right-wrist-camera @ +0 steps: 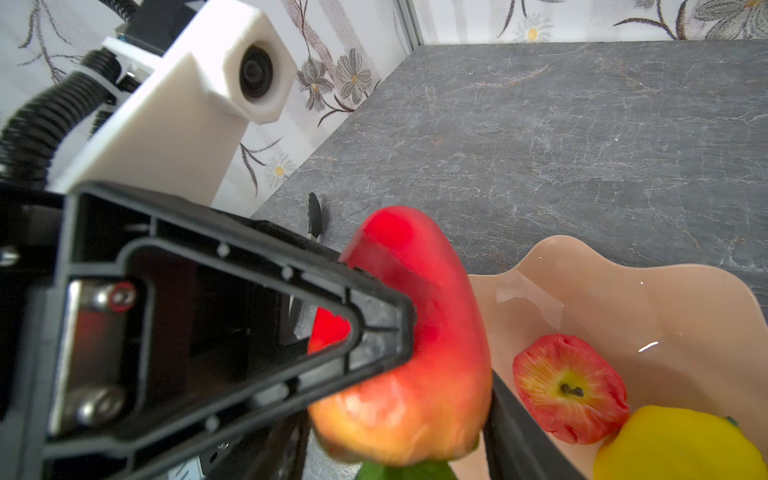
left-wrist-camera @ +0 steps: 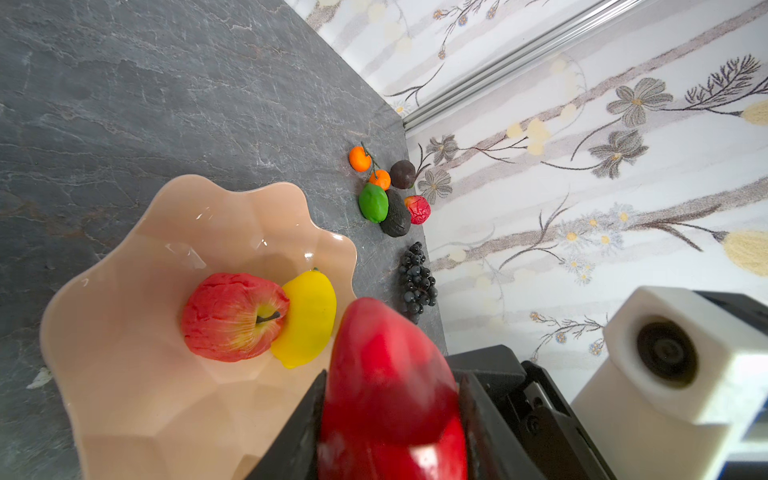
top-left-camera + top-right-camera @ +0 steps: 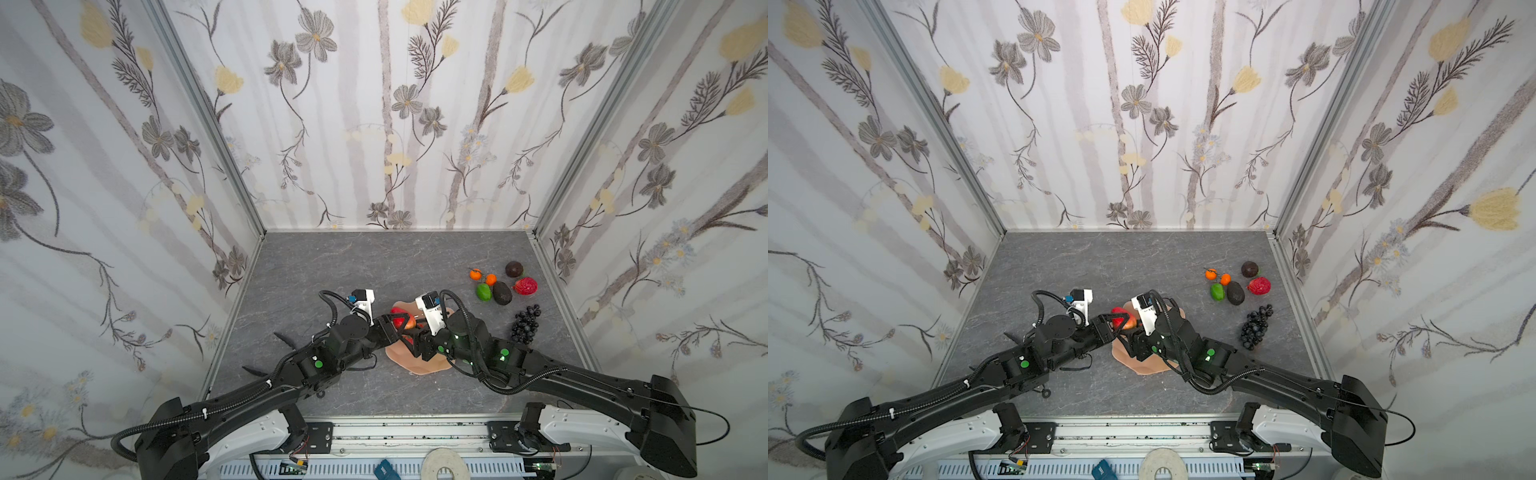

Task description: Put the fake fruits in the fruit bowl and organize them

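Both arms (image 3: 291, 365) (image 3: 519, 357) hung low over the bowl (image 2: 124, 299). Our left gripper (image 2: 390, 419) pinched the glossy red fruit (image 2: 386, 365) above its rim; the right gripper's (image 1: 401, 440) hold we could not tell. Inside lay one apple (image 2: 232, 318), one lemon (image 2: 309, 318); on the table (image 3: 332, 266), two oranges (image 3: 476, 274) (image 3: 491, 279), two avocados (image 3: 514, 269) (image 3: 502, 293), one lime (image 3: 483, 291), one wrinkled apple (image 3: 525, 286), one grape bunch (image 3: 525, 324).

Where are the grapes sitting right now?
In a top view the grapes lie on the table, right of the bowl and just below the long avocado in the picture.
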{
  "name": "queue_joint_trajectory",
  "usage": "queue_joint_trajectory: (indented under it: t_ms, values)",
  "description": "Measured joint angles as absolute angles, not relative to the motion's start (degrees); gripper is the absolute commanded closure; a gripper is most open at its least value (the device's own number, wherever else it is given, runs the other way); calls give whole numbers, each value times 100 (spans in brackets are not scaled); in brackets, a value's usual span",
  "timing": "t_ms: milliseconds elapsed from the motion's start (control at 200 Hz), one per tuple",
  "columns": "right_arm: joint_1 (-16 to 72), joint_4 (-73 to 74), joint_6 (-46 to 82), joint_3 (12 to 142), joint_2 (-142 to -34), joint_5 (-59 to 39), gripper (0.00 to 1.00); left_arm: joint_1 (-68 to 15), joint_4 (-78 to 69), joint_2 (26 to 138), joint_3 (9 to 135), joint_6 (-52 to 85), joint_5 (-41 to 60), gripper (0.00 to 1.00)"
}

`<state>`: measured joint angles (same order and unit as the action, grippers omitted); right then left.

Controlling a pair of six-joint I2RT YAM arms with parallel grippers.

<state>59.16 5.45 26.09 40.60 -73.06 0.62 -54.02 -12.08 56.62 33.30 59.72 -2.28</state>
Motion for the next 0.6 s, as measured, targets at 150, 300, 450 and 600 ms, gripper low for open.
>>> queue_joint_trajectory:
  t_ms: [150,300,450,600]
  values:
    - [5931,491,2606,4032,-7164,174,11,-5391,-1219,5695,3343,6139,-283,59]
    - [5955,578,2652,3743,-6442,600,6,-5330,-1138,5697,3363,6587,-388,59]
    - [5951,1000,2696,3124,-5704,1083,9,-5315,-1028,5666,3400,7070,-670,59]
    - [5951,1938,2849,2204,-5312,1326,18,-5275,-1020,5651,3275,7728,-965,59]
